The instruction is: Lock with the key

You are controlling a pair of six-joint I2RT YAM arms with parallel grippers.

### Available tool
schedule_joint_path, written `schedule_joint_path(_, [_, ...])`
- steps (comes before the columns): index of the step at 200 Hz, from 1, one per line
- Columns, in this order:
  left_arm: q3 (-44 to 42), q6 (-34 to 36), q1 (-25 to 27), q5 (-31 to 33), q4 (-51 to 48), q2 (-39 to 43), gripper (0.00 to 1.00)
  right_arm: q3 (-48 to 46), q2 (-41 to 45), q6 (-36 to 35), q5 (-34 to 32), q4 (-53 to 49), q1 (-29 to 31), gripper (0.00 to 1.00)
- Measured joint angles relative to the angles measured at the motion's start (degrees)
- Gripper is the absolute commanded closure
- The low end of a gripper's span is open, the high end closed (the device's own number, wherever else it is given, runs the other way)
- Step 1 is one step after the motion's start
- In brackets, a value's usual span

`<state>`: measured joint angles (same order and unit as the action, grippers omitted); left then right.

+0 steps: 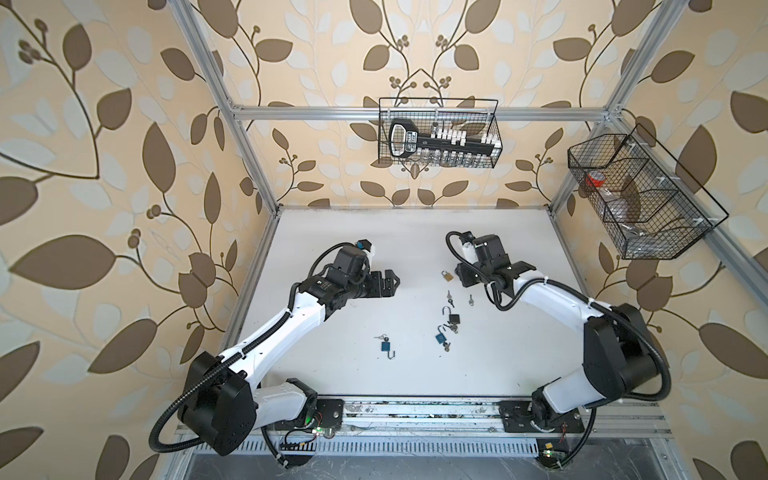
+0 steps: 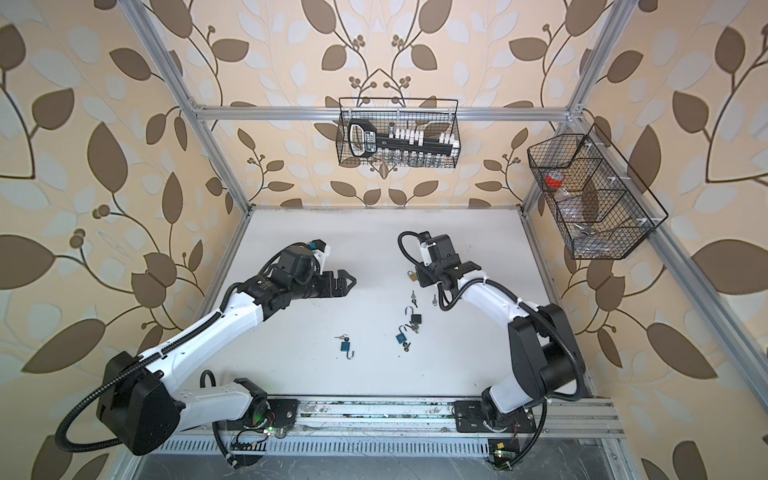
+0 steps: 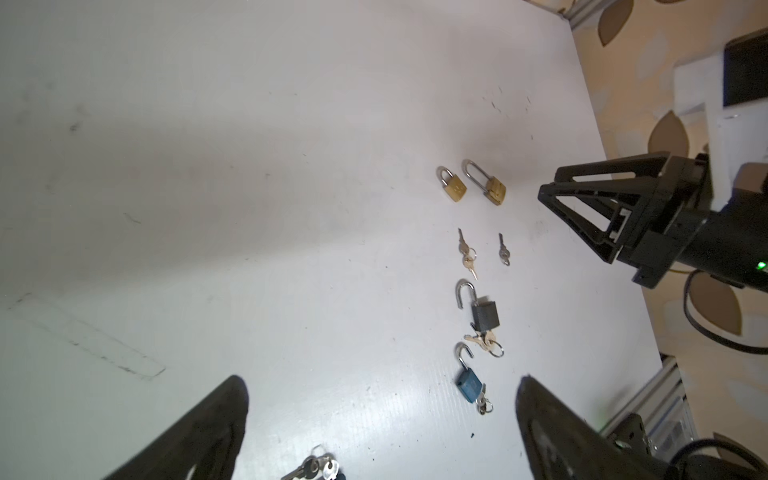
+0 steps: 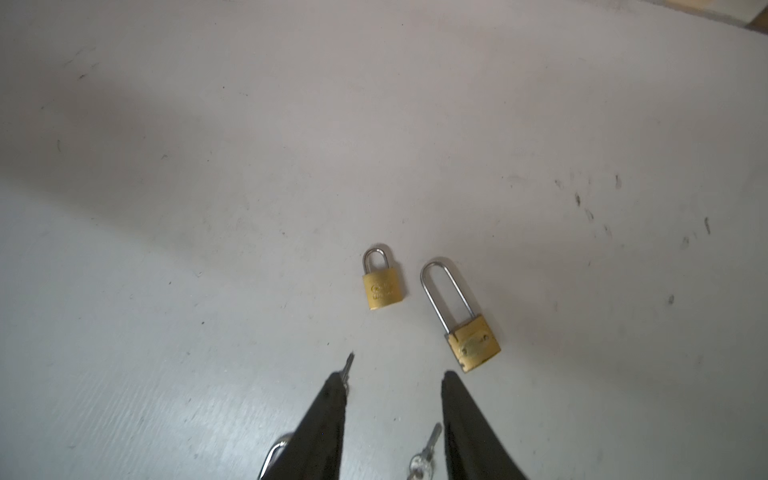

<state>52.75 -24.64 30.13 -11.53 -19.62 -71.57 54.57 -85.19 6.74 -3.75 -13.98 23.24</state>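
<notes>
Right wrist view: looks down past the right gripper (image 4: 392, 415), jaws partly parted, only bare table between the matte black fingers (image 4: 328, 419), nothing held. Finds just beyond the tips a small square brass padlock with a short steel shackle (image 4: 382, 291) and, just beside it, a scratched brass padlock with a long narrow steel shackle (image 4: 473, 347), both shackles seated in their bodies, so probably locked already. Catches a single silver key on a small ring (image 4: 428, 449) lying flat by one finger, and the tip of a ringed pair of silver keys (image 4: 348, 365) by the other, neither touching a lock. Reads in both top views as a loose column right of the frame's middle: brass at the upper end beside the right gripper, loose keys below, then a dark grey square padlock (image 1: 454, 318) and a blue square padlock (image 1: 439, 339), each with its bent steel shackle swung open and ringed keys at the keyhole end. Shows a second blue padlock (image 1: 385, 344) apart in the lower middle, hooked shackle open, keys alongside. Has the left gripper (image 1: 395, 282) left of the middle, jaws spread wide, empty, well apart from every lock. Judges two of five done, three left: shackle pressed home, key turned and drawn. Expects small hard metal to slide on the smooth, scuffed white table (image 1: 519, 353).
</notes>
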Motion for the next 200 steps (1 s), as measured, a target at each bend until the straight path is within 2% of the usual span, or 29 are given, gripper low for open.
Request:
schedule_joint_path(37, [-0.2, -0.5, 6.7, -1.7, 5.1, -5.9, 0.01, -7.0, 7.2, 10.1, -1.9, -3.4, 5.1, 0.6])
schedule_joint_path(83, [-5.2, -7.4, 7.3, -5.1, 15.9, -9.7, 0.01, -9.2, 5.7, 17.6, -2.6, -7.0, 10.2, 0.55])
schedule_joint_path(128, [-9.3, -13.5, 2.2, -8.2, 23.2, -9.9, 0.01, -9.2, -0.7, 20.4, -4.6, -9.2, 14.3, 0.53])
schedule_joint_path(163, [-9.8, -14.5, -1.8, -10.1, 24.8, -9.6, 0.01, -9.1, -3.7, 21.3, -6.3, -9.8, 14.8, 0.5])
schedule_joint_path(200, [-9.8, -14.5, -2.5, -11.6, 25.1, -9.4, 0.01, -8.2, -5.7, 21.8, -7.0, -9.7, 14.8, 0.49])
